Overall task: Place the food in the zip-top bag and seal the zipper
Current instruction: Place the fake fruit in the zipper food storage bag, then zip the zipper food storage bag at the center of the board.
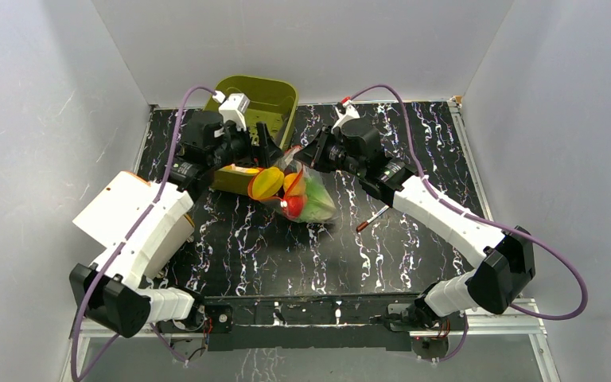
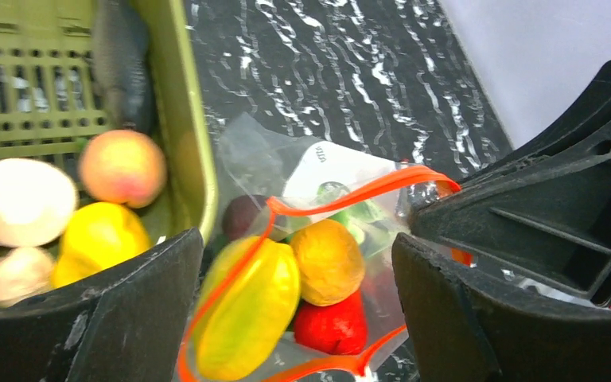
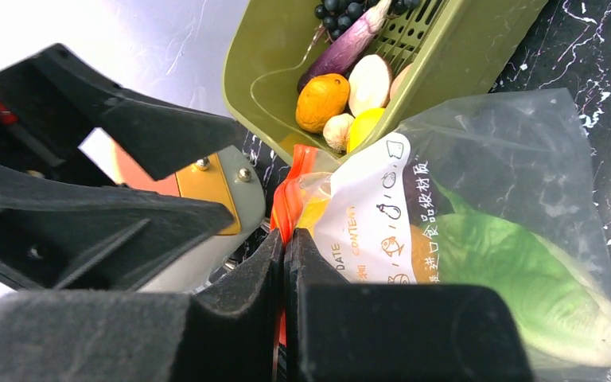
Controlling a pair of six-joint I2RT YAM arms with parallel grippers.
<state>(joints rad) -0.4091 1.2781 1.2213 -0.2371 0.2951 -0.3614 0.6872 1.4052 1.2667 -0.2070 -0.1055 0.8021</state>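
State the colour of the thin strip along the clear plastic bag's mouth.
Red-orange; the zipper strip shows best in the left wrist view.

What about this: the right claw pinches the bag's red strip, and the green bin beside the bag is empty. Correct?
No. The green bin is not empty: the right wrist view shows toy food inside it. The right gripper does pinch the red strip of the bag.
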